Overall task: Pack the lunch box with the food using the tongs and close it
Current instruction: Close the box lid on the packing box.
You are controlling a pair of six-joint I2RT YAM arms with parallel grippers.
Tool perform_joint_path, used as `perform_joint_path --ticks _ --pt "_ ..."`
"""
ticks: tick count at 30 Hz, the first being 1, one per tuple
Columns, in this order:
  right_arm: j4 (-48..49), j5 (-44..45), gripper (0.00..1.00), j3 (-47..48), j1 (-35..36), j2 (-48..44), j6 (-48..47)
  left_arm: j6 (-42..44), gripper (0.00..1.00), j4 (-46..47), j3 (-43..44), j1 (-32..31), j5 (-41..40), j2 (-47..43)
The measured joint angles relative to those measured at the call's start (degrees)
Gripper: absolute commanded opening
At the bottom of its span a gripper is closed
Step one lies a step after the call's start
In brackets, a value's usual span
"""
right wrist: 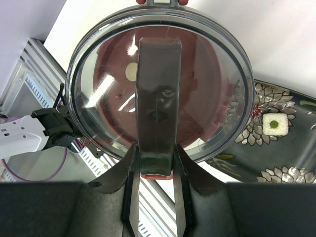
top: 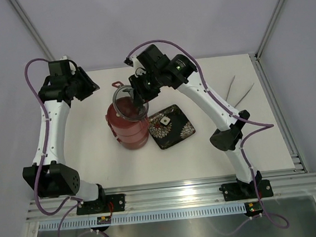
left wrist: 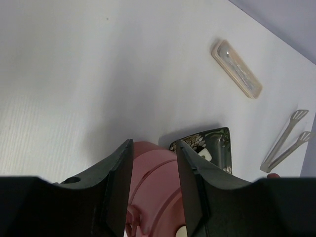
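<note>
The lunch box (top: 128,130) is a stack of dusty-red bowls in the middle of the table, its red side also showing in the left wrist view (left wrist: 155,182). Its round grey see-through top lid (top: 123,96) hangs tilted just above the stack. My right gripper (right wrist: 156,148) is shut on the lid's dark handle (right wrist: 158,98), and the red stack shows through the lid (right wrist: 98,89). My left gripper (left wrist: 154,143) is open and holds nothing, back and left of the stack (top: 90,86). The silvery tongs (top: 239,91) lie at the far right (left wrist: 286,143). One white piece of food shows.
A black flower-patterned plate (top: 170,127) lies right of the stack, a small white square (right wrist: 275,124) on it; the left wrist view catches its corner (left wrist: 217,145). A long translucent case (left wrist: 237,69) lies farther off. A metal rail (top: 171,198) runs along the near edge.
</note>
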Motion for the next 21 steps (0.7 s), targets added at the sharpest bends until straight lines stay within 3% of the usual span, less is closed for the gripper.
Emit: perform_joint_path --ticks 11,21 --pt "-0.15 0.02 0.0 2.21 1.42 2.29 -0.02 0.22 0.43 -0.24 -3.39 2.08 -0.98 -1.97" --pt "0.13 0.35 0.0 2.93 1.79 3.13 0.02 -2.51 0.41 7.1 -21.68 2.08 5.9 -1.2"
